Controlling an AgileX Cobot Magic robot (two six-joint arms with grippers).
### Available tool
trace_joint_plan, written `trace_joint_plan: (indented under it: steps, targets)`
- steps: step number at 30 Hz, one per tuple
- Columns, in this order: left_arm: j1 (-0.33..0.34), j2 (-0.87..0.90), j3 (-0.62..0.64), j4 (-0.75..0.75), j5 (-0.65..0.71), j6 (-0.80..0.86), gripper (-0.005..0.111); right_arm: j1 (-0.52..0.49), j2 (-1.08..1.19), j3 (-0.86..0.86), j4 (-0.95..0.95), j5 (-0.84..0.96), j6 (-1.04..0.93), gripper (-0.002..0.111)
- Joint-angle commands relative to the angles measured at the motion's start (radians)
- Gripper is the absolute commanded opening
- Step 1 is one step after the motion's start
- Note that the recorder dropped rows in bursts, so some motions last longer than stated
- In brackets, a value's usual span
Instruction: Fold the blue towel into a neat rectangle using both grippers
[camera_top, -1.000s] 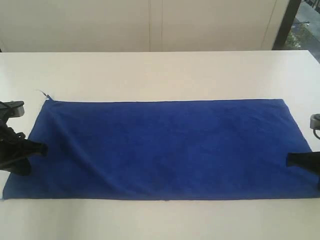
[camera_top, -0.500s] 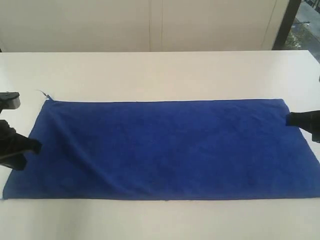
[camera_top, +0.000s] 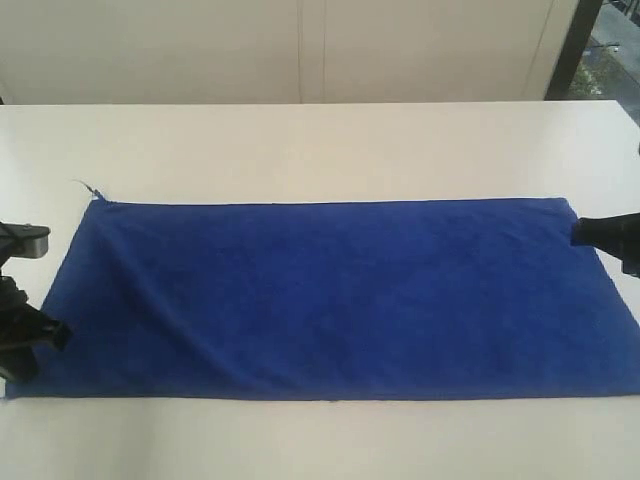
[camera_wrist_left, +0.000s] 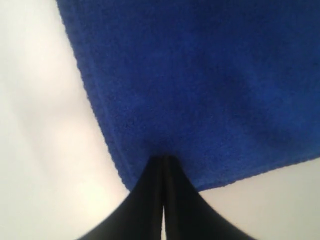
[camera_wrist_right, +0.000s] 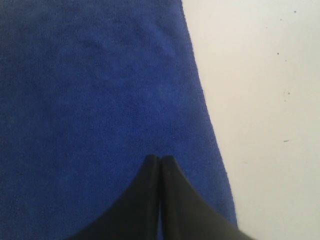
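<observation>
Blue towel (camera_top: 330, 295) lies flat, no fold made yet.
Left gripper (camera_top: 55, 335) and right gripper (camera_top: 582, 231) stand at its short ends, jaws together, empty.

Likely a robotics lab: a wide white table (camera_top: 320, 140) fills the frame, plain cream wall panels (camera_top: 160, 50) with vertical seams line the top, a dark window frame (camera_top: 573, 50) stands upper right, and the black left gripper (camera_top: 60, 335) and right gripper (camera_top: 577, 232) show at the side edges.

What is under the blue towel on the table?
The white table shows around the blue towel, which lies flat on it. Whether anything thin is under the cloth cannot be seen.
</observation>
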Motion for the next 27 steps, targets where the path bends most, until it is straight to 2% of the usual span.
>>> trace_joint_plan:
  steps: [1, 7, 13, 22, 27]
  targets:
    - [-0.001, -0.002, 0.006, 0.014, 0.03, -0.008, 0.0, 0.001, -0.007, 0.001, -0.001, -0.01, -0.013, 0.0]
    - [-0.001, -0.002, 0.006, 0.033, 0.037, -0.01, 0.0, 0.001, -0.007, 0.001, -0.001, -0.01, -0.013, 0.0]
    - [-0.001, -0.002, 0.006, 0.103, 0.067, -0.092, 0.0, 0.001, -0.007, 0.001, -0.001, -0.013, -0.013, 0.0]
    - [-0.001, -0.002, 0.006, 0.109, 0.061, -0.108, 0.0, 0.001, -0.007, 0.001, -0.001, -0.014, -0.013, 0.0]
    - [-0.001, -0.054, -0.014, 0.061, 0.056, -0.099, 0.0, 0.001, -0.007, 0.001, -0.001, -0.014, -0.013, 0.0]
